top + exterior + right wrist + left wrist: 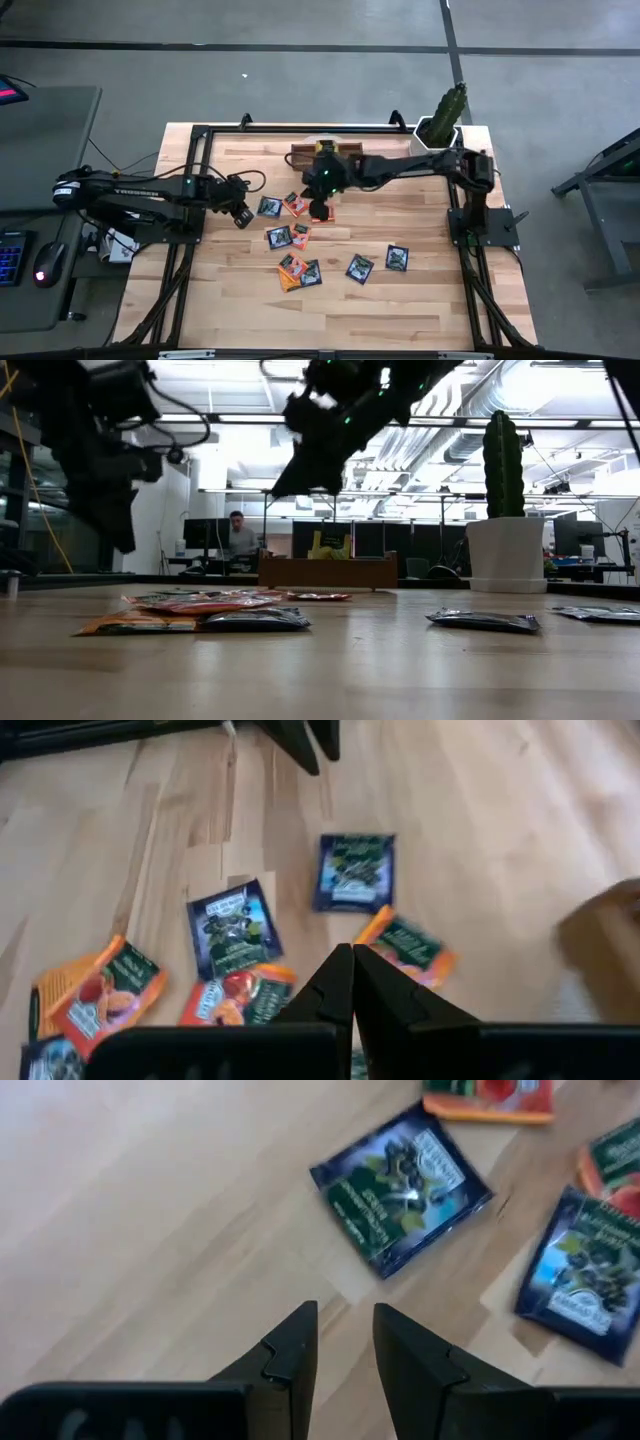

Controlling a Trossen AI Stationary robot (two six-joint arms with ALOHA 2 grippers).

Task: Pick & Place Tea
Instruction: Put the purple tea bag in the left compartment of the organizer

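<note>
Fingers of the right gripper (352, 982) pressed together, empty, hovering above the orange sachet (408, 949) beside the dark blue sachet (355, 871), toward the tabletop's (420, 300) far edge near the wooden tray (305, 154). Left gripper (345, 1342) narrowly parted, empty, just short of that blue sachet. Other sachets lie scattered toward the middle.

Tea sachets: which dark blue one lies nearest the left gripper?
The dark blue sachet at the cluster's upper left, just beyond the left gripper. The other dark blue ones lie farther toward the table's front or right.
</note>
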